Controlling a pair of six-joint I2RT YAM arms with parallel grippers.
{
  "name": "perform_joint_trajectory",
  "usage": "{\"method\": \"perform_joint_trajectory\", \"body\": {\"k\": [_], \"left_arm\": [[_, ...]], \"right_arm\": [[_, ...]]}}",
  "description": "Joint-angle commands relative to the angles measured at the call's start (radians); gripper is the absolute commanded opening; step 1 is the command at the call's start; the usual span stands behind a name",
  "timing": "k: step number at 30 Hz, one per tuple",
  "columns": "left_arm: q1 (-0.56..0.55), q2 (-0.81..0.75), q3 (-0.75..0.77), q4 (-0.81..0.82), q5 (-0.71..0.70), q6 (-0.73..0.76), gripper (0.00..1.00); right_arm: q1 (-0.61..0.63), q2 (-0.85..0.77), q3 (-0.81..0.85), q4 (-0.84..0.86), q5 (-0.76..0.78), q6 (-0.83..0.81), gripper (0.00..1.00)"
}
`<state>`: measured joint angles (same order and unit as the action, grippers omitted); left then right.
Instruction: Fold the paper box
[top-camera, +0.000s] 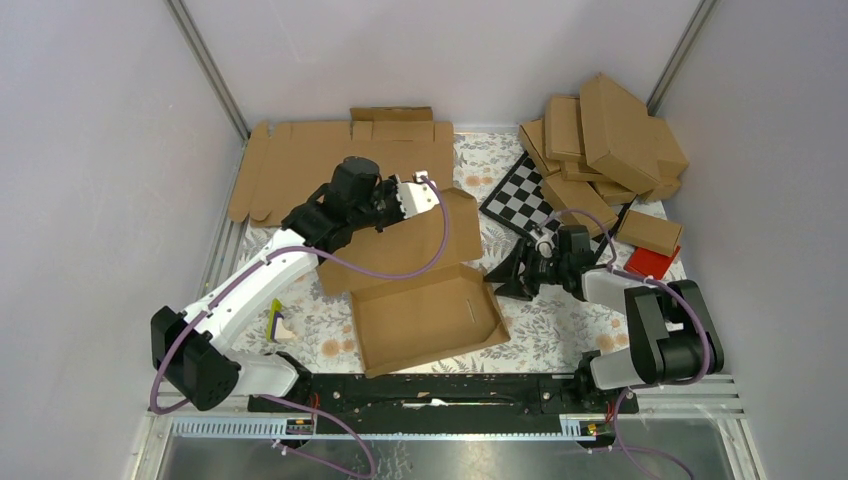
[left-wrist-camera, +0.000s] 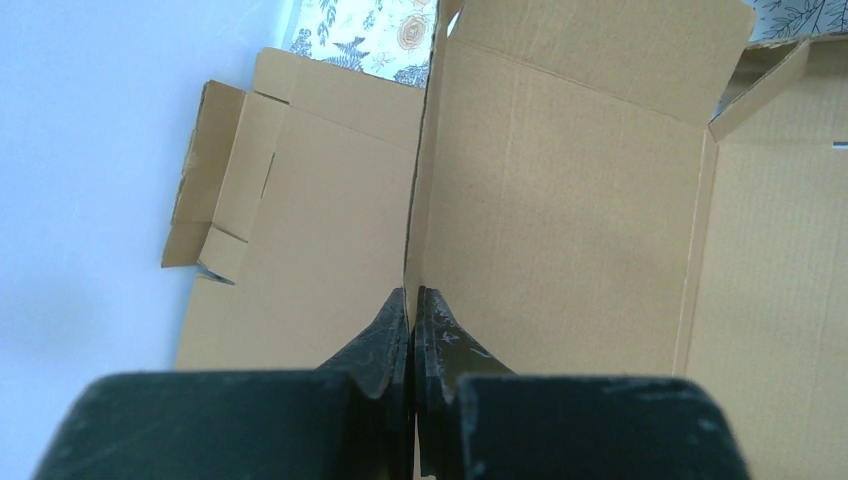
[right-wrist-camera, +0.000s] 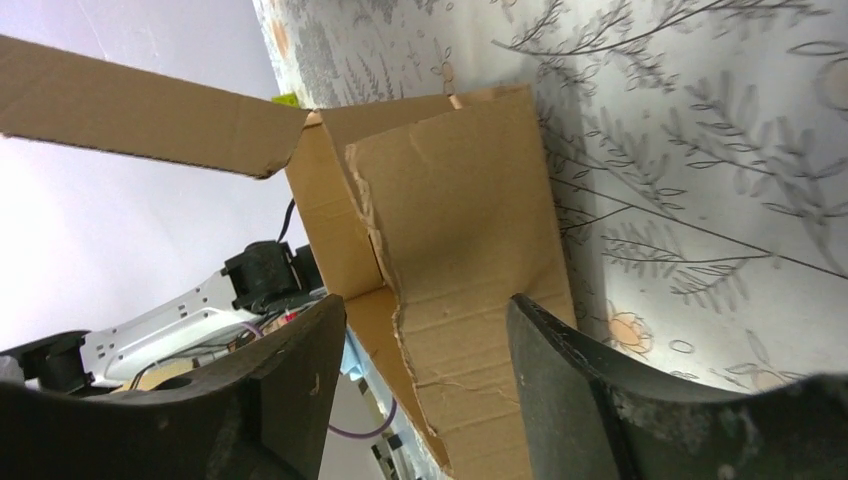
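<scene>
Paper box (top-camera: 425, 315): lay at the middle of the desk (top-camera: 545, 330), tray part toward the arms' bases, its lid panel raised toward the far side.
Left hand (top-camera: 428, 185): clenched on the lid's far edge.
Right hand (top-camera: 505, 278): at the box's right side, low over the flowered cloth.
Top view only: a flat cardboard sheet (top-camera: 300, 160) at the rear left, a pile of folded boxes (top-camera: 610, 135) at the rear right, and a checkered board (top-camera: 520, 195) just beside that pile.
Left wrist view only: the left hand (left-wrist-camera: 412, 300) had its fingers pressed together on a thin panel of the paper box (left-wrist-camera: 560, 200) seen edge-on, with the flat sheet beyond it.
Right wrist view only: the right hand (right-wrist-camera: 425, 310) was released, fingers spread, with a torn-edged side flap of the paper box (right-wrist-camera: 460, 230) in the gap; I could not tell whether either finger touched it.
Desk (right-wrist-camera: 700, 150): its leaf print showed to the right of that flap.
</scene>
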<state>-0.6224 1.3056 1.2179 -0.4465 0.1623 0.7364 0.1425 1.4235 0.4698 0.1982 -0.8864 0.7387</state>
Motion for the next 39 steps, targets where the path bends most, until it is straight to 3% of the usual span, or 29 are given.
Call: {"method": "perform_joint_trajectory", "body": {"k": [1, 7, 10, 14, 20, 27, 30, 32, 36, 39], "left_arm": [[0.0, 0.01, 0.018, 0.082, 0.032, -0.027, 0.0], [0.0, 0.013, 0.016, 0.08, 0.017, -0.028, 0.0], [0.0, 0.001, 0.017, 0.079, 0.012, -0.025, 0.0], [0.0, -0.029, 0.009, 0.068, 0.055, -0.012, 0.0], [0.0, -0.067, 0.0, 0.063, 0.043, 0.007, 0.0], [0.0, -0.1, -0.009, 0.066, 0.044, 0.015, 0.0], [0.0, -0.109, -0.01, 0.065, 0.044, 0.016, 0.0], [0.0, -0.116, -0.008, 0.065, 0.045, 0.018, 0.0], [0.004, -0.118, -0.002, 0.065, 0.054, 0.009, 0.0], [0.012, -0.109, 0.011, 0.065, 0.07, -0.012, 0.0]], "right_arm": [[0.053, 0.018, 0.008, 0.09, -0.085, 0.037, 0.68], [0.093, -0.002, 0.038, 0.016, -0.013, -0.027, 0.77], [0.091, -0.031, 0.059, -0.099, 0.117, -0.119, 0.88], [0.069, -0.069, 0.045, -0.1, 0.132, -0.13, 0.96], [0.007, -0.201, 0.048, -0.1, 0.181, -0.118, 0.99], [-0.078, -0.293, 0.043, -0.253, 0.455, -0.09, 1.0], [-0.094, -0.278, 0.022, -0.259, 0.497, -0.069, 0.9], [-0.095, -0.246, 0.019, -0.259, 0.472, -0.079, 0.79], [-0.093, -0.163, 0.028, -0.239, 0.319, -0.148, 0.38], [-0.078, -0.1, 0.017, -0.161, 0.179, -0.134, 0.18]]}}
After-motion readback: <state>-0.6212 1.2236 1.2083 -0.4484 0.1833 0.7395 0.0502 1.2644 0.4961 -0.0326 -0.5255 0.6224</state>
